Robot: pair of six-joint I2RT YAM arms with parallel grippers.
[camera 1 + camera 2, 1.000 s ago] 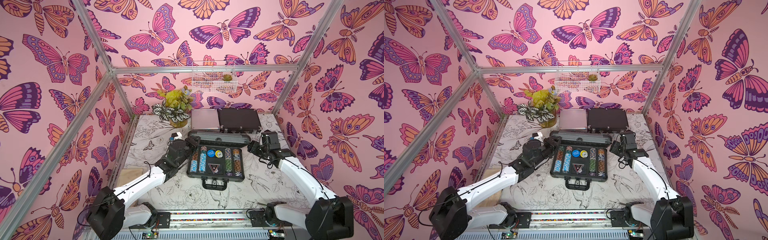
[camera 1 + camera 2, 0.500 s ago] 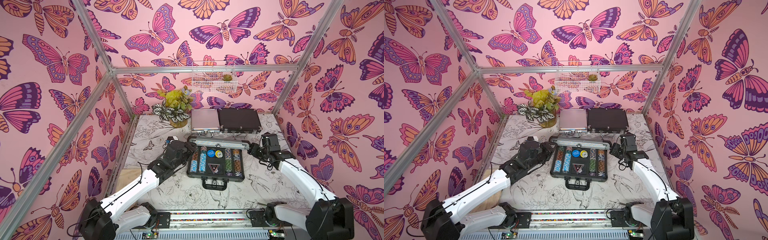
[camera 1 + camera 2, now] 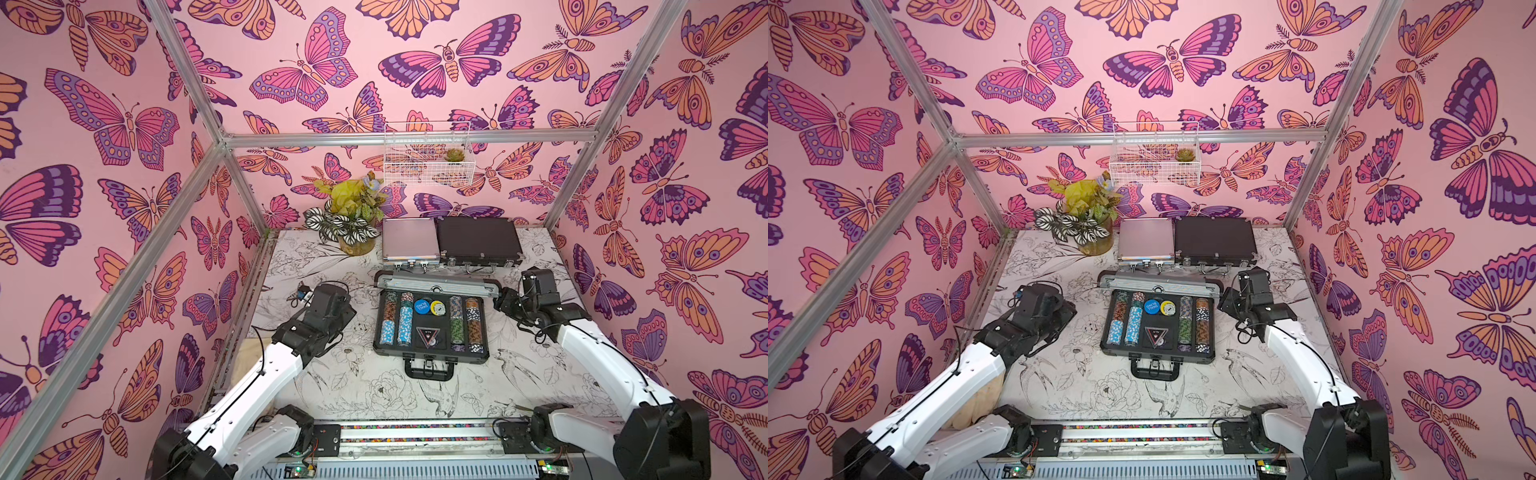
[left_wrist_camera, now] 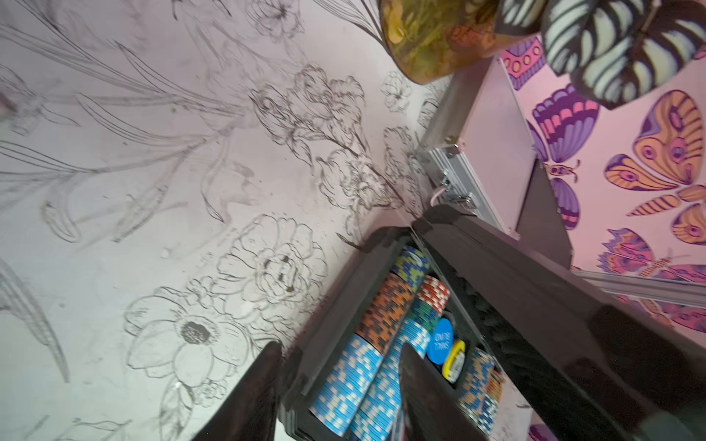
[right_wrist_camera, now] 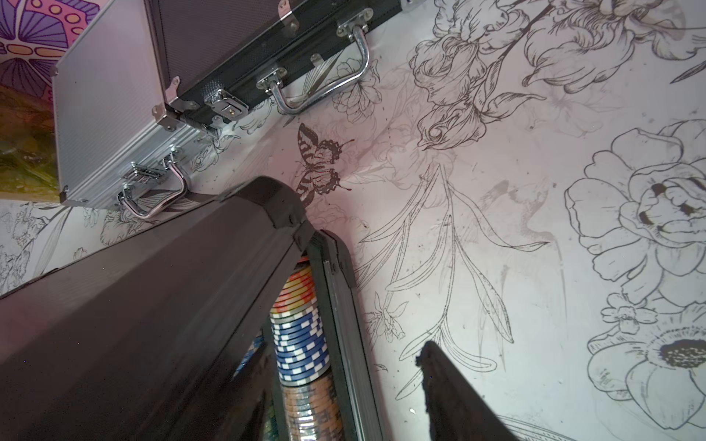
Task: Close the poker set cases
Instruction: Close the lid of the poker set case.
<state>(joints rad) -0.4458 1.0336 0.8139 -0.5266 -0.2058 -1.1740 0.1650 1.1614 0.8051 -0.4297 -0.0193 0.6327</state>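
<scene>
Lid position on the large ribbed dark-grey plastic poker case (image 3: pixel 430 358) differs from one second earlier. Then the ribbed lid (image 3: pixel 436 284) is already raised but leaning further back. Now it stands raised on its rear hinge, almost edge-on in both top views, behind the rows of coloured chips (image 3: pixel 399 328). The case sits mid-table with its handle toward the robot base and is not yet closed.

Left gripper (image 4: pixel 332 397) is now withdrawn from the lid's left end and hangs beside the case's left wall, apart from it. Its jaws are wider than before and hold nothing. The left wrist view shows clear space between the two fingers (image 4: pixel 248 393).

Right gripper (image 3: pixel 503 300) remains at the lid's right end with its jaws apart, unchanged. The one finger (image 5: pixel 450 393) plainly visible is clear of the case. Whether the other touches the lid cannot be determined.

Consequence: the lid appears to be attended from the right side only, so the next move probably requires tipping it forward and down onto the base.

At the rear, the small silver aluminium case (image 3: pixel 410 239) and the flat black silver-trimmed case (image 3: pixel 478 239) lie side by side, both already shut.
</scene>
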